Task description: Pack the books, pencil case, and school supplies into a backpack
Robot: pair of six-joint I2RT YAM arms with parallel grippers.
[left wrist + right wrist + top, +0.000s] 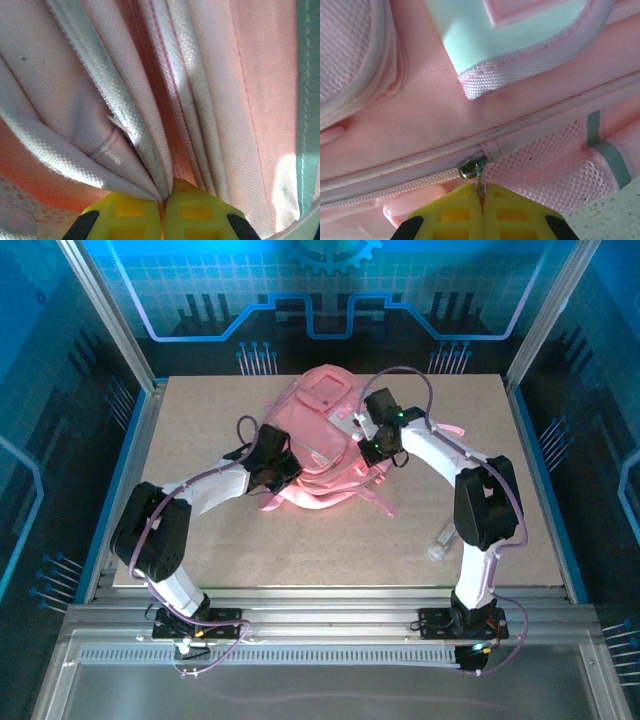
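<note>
On the table, seen from above: the backpack lies midway between the left and right edges, nearer the far edge.
Grippers from above: the left gripper is at its near-left side and the right gripper at its right side.
Toward the near-right corner: a clear oblong item lies beside the right arm, apart from the backpack.
Left wrist: the left gripper is pinched tight on a fold of backpack fabric.
Right wrist: the right gripper is closed on the zipper pull, with the slider just above the fingertips.
</note>
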